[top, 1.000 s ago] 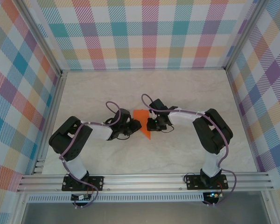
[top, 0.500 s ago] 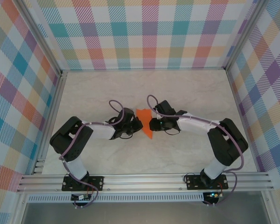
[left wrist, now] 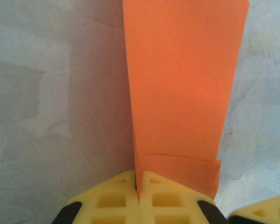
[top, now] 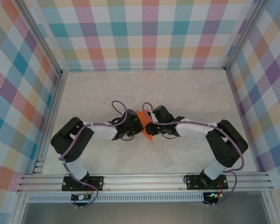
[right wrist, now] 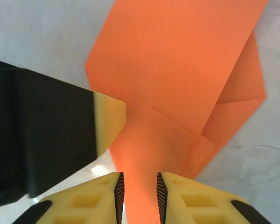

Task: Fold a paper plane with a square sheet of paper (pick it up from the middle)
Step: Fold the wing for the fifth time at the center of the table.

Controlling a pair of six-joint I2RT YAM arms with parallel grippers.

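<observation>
Orange paper (left wrist: 182, 84) in left pincer (left wrist: 138, 184)

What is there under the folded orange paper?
The pale marbled table shows around the orange paper and likely continues below it. The part directly beneath is covered; whether they touch cannot be told.

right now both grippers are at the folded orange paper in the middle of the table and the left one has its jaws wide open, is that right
Not quite. The left gripper is not wide open: the left wrist view shows its yellow fingers pressed together, pinching the near edge of the folded orange paper. The rest of what you said stands.
</observation>
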